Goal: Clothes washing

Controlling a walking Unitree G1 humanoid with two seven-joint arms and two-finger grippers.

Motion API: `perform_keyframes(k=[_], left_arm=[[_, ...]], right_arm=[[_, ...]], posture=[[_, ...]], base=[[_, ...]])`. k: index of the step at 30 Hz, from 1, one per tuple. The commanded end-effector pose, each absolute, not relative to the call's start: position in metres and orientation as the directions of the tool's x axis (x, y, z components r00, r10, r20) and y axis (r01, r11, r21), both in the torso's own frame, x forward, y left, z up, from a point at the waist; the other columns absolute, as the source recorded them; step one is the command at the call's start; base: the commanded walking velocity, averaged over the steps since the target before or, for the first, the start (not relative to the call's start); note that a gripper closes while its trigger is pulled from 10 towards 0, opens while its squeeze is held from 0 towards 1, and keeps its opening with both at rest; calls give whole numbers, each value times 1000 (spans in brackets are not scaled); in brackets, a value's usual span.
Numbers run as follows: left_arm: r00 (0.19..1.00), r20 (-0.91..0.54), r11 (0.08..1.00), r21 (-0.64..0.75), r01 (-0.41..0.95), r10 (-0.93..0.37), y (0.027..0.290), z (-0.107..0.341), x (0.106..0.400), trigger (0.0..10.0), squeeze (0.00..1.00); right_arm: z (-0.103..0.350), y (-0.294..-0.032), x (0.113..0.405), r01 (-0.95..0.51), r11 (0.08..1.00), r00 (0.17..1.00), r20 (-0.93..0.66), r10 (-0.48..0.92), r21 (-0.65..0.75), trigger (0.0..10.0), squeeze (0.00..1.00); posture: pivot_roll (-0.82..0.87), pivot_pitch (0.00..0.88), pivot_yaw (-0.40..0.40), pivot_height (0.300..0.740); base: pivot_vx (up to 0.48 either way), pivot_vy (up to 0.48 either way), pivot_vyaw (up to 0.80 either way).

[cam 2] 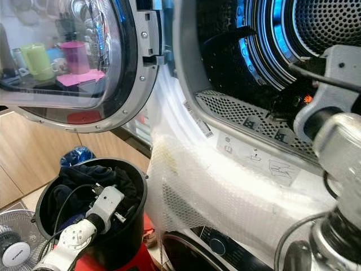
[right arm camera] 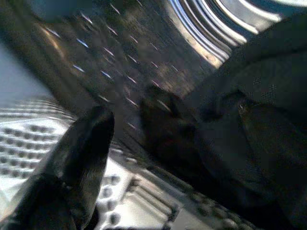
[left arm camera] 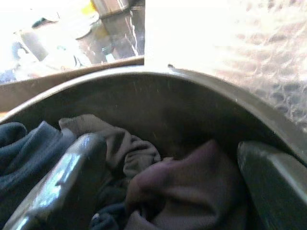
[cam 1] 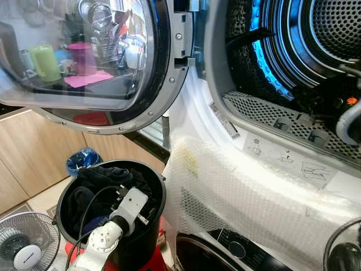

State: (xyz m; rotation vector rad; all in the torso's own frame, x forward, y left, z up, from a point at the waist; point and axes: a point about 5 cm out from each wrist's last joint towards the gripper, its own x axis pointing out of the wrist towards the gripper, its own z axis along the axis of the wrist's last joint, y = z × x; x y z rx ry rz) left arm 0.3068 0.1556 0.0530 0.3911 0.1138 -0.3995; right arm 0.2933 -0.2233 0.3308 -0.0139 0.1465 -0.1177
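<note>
A black round basket (cam 1: 151, 226) stands on the floor before the machine, holding dark clothes (cam 1: 104, 176). My left gripper (left arm camera: 168, 189) is down inside it, open. One finger (left arm camera: 67, 182) lies on a dark blue garment (left arm camera: 24, 153). A purplish-brown cloth (left arm camera: 187, 182) sits between the two fingers. The upper machine's door (cam 1: 84, 62) is swung open to the left, and the drum (cam 1: 330, 25) glows blue. My right arm (cam 2: 338, 141) reaches into the drum mouth. There my right gripper (right arm camera: 177, 158) is open, with one finger (right arm camera: 76, 163) showing and a dark garment (right arm camera: 249, 110) lying over the other side.
Bubble wrap (cam 1: 254, 195) covers the white front below the drum opening. A second machine's control panel (cam 1: 237, 249) sits beneath it. A fan (cam 1: 22, 244) stands at the lower left, a blue bag (cam 1: 83, 159) behind the basket, wooden cabinets (cam 1: 34, 152) beyond.
</note>
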Motion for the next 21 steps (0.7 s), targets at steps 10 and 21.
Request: perform_keyframes(k=[10,21], left_arm=[[912,-196,836,366,409,-360,151,53,308,10000,0],[907,-206,836,356,418,-366,151,50,305,10000,0]], right_arm=[[380,-256,324,473,876,869,113,-481,92,10000,0],[398,-194,278,-133,969,948,313,63,207,10000,0]], posture=[[73,35,-12,740],[65,47,-8,740]], base=[[0,0,0],[0,0,0]])
